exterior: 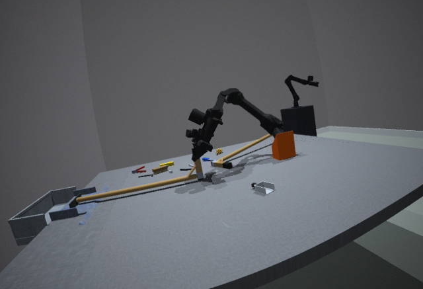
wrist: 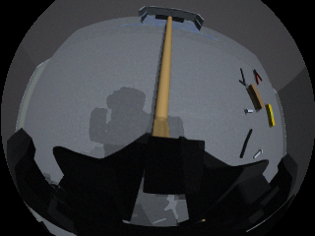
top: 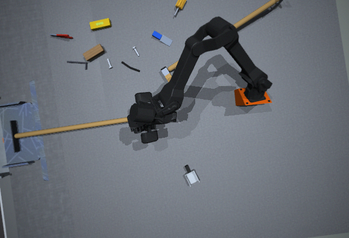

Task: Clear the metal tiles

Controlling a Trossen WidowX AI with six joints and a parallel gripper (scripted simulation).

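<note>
Pincer (top: 142, 127) clamped on the long scraper (top: 70, 127), we are gripping its stiff wooden handle near mid-table; the blade is resting on the steel bench plate (top: 26, 114) at the left edge. Its length likely makes it tip-heavy.

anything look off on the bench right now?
Mostly tidy. The gripper is shut on the long scraper, whose black blade sits on the steel plate; no tiles visible there. One oddity: a second long wooden-handled tool lies partly under the arm, its far end short of the table edge.
</note>
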